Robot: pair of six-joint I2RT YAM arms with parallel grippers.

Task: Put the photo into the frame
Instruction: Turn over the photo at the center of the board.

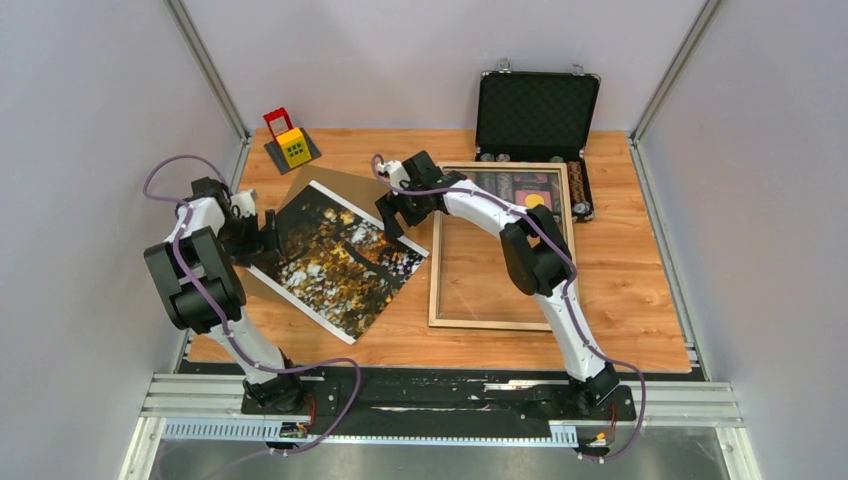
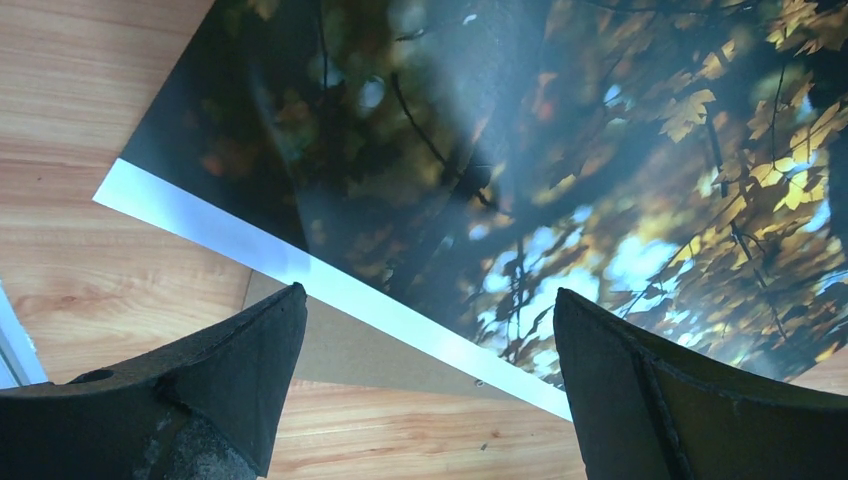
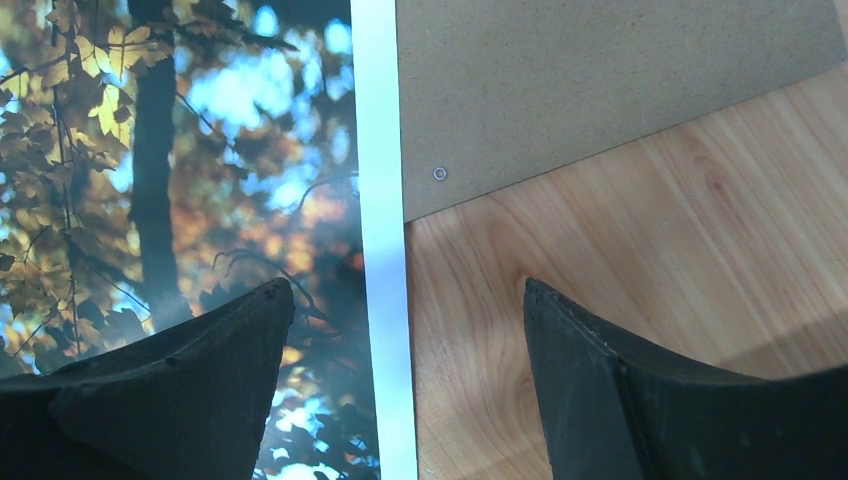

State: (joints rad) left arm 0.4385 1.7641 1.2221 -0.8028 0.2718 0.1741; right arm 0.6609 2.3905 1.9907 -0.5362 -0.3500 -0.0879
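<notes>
The photo (image 1: 340, 258) is not in the frame. It lies flat and turned at an angle on the left half of the wooden surface (image 1: 625, 300). Under it is a brown backing board (image 1: 330, 186), which shows at the photo's far corner and again at its left side.

The frame (image 1: 437, 272) lies flat to the right of the photo with its pale wood face up. The two are close together but apart. Bare wood shows inside its rails, and its far end overlaps the lower half of an open black case (image 1: 537, 108).

The left tool (image 1: 266, 232) is at the left long edge of the photo. Its jaws are wide open and grip nothing. In the left wrist view, the white border strip and a corner of the board pass between its fingers (image 2: 240, 385).

The right tool (image 1: 396, 214) is over the opposite long edge, also open and empty. In its wrist view, one of its fingers (image 3: 190, 390) is above the print and the other is above the wood.

A small yellow and red toy (image 1: 291, 145) stands at the far left.
</notes>
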